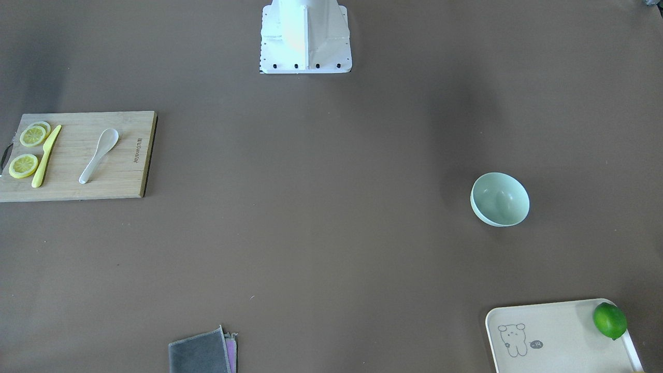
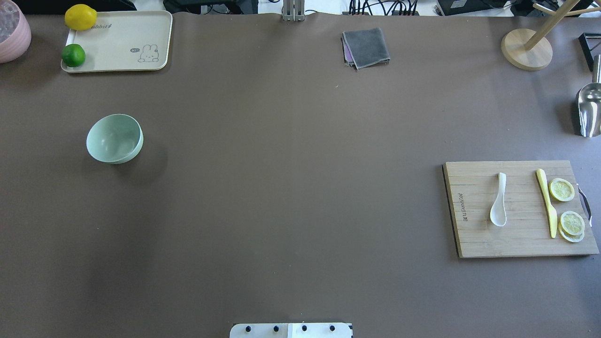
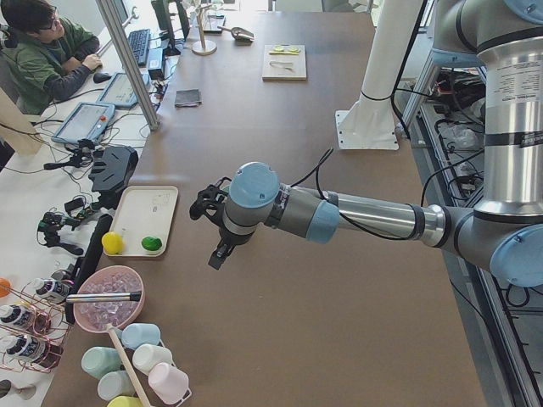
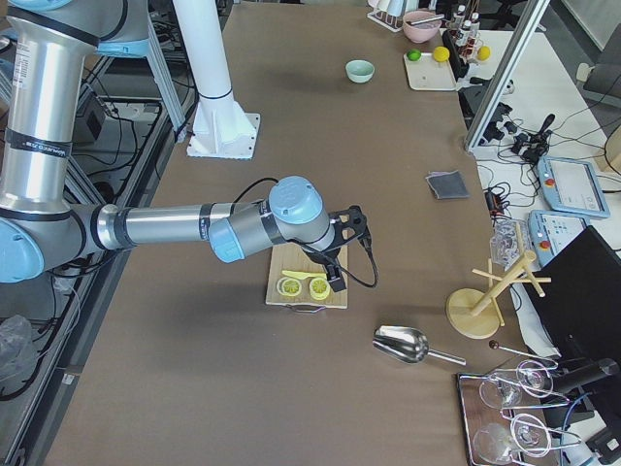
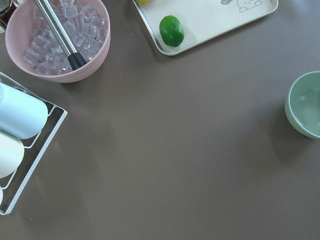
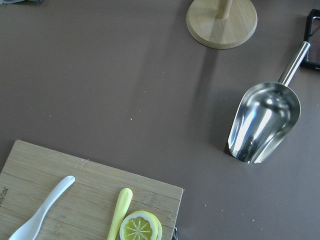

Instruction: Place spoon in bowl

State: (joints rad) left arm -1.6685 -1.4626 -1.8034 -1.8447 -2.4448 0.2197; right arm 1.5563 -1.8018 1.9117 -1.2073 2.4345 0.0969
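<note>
Brown table [image 2: 300, 197]: your spoon [image 2: 499, 199] lies on a board [image 2: 474, 239], bowl [image 2: 114, 139] well apart, probably staged for carrying. Left gripper [image 3: 217, 253], right gripper [image 4: 337, 277]: both open.

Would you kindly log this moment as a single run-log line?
spoon: on cutting board, ungrasped | bowl: empty, upright | left gripper: open | right gripper: open | task: not started
</note>
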